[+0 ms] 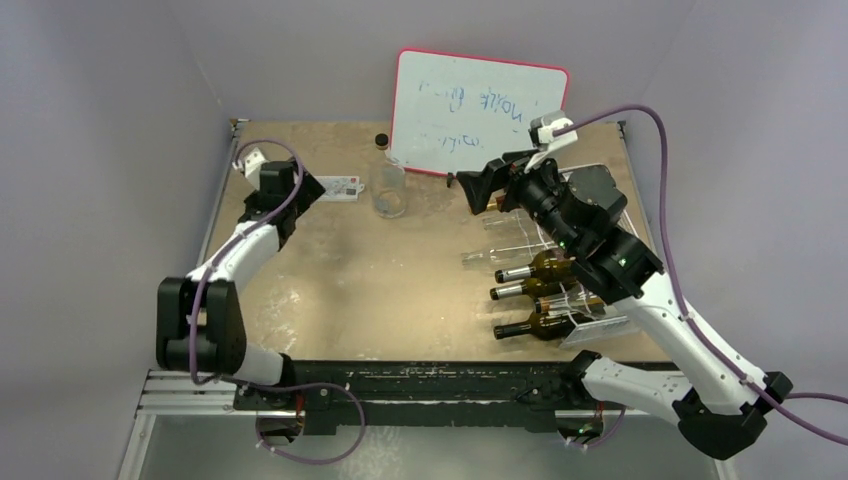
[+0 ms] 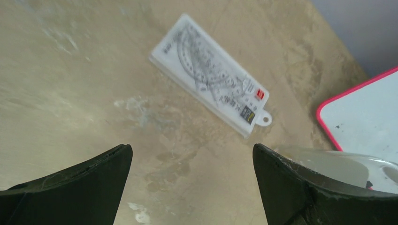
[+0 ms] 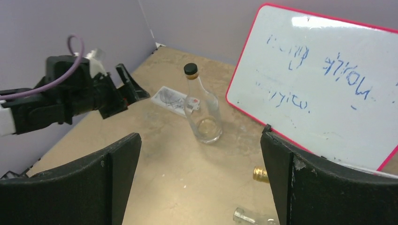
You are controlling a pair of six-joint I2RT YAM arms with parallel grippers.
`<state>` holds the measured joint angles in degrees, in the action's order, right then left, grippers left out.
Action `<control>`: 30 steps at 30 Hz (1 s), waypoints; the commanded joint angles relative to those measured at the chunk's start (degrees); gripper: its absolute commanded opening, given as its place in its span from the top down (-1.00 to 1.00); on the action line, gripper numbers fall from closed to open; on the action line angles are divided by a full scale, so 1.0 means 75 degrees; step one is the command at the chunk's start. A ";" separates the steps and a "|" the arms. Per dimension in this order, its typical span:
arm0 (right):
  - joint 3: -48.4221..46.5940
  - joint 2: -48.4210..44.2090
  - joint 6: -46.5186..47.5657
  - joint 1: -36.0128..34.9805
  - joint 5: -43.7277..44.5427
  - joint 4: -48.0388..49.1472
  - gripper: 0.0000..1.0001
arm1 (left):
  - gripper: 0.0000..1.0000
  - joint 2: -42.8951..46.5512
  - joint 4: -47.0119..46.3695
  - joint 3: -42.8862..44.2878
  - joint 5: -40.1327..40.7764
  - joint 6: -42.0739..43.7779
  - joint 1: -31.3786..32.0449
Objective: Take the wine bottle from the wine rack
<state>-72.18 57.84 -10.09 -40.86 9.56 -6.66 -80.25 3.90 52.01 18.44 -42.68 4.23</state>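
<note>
Our left pincer (image 2: 190, 149) hangs spread and empty over the far left part of the tan, scuffed worktop (image 1: 400, 290). Just beyond its fingers lies a flat white plastic case of rulers and protractors (image 2: 211, 77). Our right pincer (image 3: 201, 136) is also spread wide and holds nothing. It hovers above the worktop and faces an upright clear glass bottle with a black cap (image 3: 199, 108), which stands near the red-framed whiteboard with blue writing (image 3: 324, 79) leaning at the back.

The white wire wine rack (image 1: 590, 312) sits on the right side of the worktop, partly hidden under our right arm. Three dark brown glass wine bottles (image 1: 535, 326) lie in its cradles, necks pointing left, and none has been lifted out. A clear bottle (image 1: 500, 250) lies at the rack's far end. From the right wrist view we see a gold cap (image 3: 259, 173) and a clear neck just below the pincer.
</note>
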 commanded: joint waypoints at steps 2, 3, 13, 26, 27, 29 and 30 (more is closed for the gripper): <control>0.0139 -0.0183 -0.1011 -0.0013 0.0425 -0.0245 -1.00 | -1.00 -0.1265 -0.0945 0.0155 -0.1733 -0.1529 -0.0221; 0.0162 -0.0218 -0.1276 -0.0010 0.0559 -0.0357 -1.00 | -1.00 -0.1565 -0.1114 0.0166 -0.1893 -0.1810 -0.0288; -0.1004 0.0035 -0.1408 -0.0019 0.1113 -0.2075 -1.00 | -1.00 -0.4716 -0.2630 0.1775 -0.2536 -0.2671 -0.0561; -0.0404 -0.0635 0.0608 -0.0013 0.0936 -0.2164 -1.00 | -1.00 -0.3769 -0.1843 0.3615 -0.2178 -0.0690 -0.0646; -0.0527 -0.0479 0.0936 -0.0014 0.0992 -0.2217 -1.00 | -1.00 -0.3412 -0.1469 0.3567 -0.1890 -0.0467 -0.0646; -0.0929 0.0044 0.1343 -0.0013 0.1052 -0.2622 -1.00 | -1.00 -0.2623 -0.1168 0.3410 -0.1419 0.0002 -0.0639; -0.1139 0.0259 0.1545 -0.0013 0.1024 -0.2821 -1.00 | -1.00 -0.2309 -0.1174 0.3284 -0.1189 -0.0012 -0.0635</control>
<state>-75.70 53.95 -7.68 -40.86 15.86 -24.49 -111.50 -6.52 77.47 1.72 -50.92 0.01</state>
